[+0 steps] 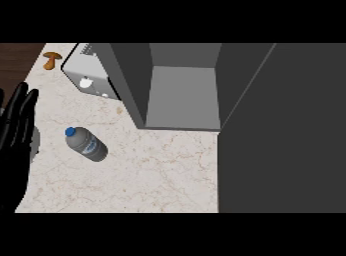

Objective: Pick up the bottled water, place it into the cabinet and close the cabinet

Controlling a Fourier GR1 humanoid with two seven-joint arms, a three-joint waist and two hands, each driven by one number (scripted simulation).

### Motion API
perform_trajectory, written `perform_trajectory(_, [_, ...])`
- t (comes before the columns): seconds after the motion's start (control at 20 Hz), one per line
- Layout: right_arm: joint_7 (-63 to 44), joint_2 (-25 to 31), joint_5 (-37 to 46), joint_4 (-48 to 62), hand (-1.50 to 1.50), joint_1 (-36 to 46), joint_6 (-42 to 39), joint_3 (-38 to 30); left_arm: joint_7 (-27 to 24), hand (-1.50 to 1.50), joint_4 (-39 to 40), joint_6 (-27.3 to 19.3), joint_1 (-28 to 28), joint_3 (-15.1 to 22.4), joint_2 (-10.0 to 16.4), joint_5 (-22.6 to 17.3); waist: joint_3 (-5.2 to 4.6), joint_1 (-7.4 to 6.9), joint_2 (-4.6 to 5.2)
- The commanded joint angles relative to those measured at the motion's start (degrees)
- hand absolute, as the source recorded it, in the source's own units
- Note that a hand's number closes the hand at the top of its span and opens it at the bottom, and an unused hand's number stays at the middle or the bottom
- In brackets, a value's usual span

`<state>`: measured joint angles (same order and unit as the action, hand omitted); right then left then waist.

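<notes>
Left hand [6,145] spread wide, partly cut off at L edge; bottled water [86,145] lying on counter [161,170].

Bottled water [87,145] lies on the counter [161,170] between left robot hand [2,150] and open cabinet [183,95].

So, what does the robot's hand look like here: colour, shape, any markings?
Only the left hand shows, at the view's left edge. It is black all over with a faint sheen, and it has long, slim fingers. No markings or cables are visible on it. The right hand is out of view.
</notes>
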<state>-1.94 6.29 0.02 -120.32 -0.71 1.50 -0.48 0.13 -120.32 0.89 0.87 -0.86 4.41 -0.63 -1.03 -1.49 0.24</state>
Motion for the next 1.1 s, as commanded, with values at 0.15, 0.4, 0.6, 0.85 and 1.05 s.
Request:
perform_trajectory(0.15, [3.18,-1.72,2.11,-5.2,-1.5,-6.35,-1.31,4.1,0.89,-1.5,1.43,-2.77,-0.03,-8.81,1.77,-1.23,1.03,1.59,-0.32])
perform_trajectory(0.4, [-1.26,0.18,-4.16,-9.71,-1.5,-10.79,-8.49,10.41,11.54,-1.5,0.26,-5.26,1.57,-10.53,-2.27,-10.63,1.04,1.55,-0.44])
perform_trajectory(0.6, [-7.86,-1.39,0.16,-16.27,-1.5,-11.45,-6.0,16.29,20.24,-1.5,-11.37,-9.09,4.23,-8.07,-2.69,-8.48,1.04,1.35,-0.47])
perform_trajectory(0.85, [-10.78,-2.62,1.26,-18.04,-1.5,-11.17,-5.37,18.69,22.03,-1.5,-12.98,-7.6,5.78,-11.92,-0.96,-12.17,1.02,1.41,-0.34])
perform_trajectory(1.05, [-14.33,-1.39,0.57,-24.42,-1.5,-13.94,-5.66,18.72,24.27,-1.5,-17.58,-7.95,10.99,-7.77,-3.53,-9.82,1.02,1.41,-0.4])
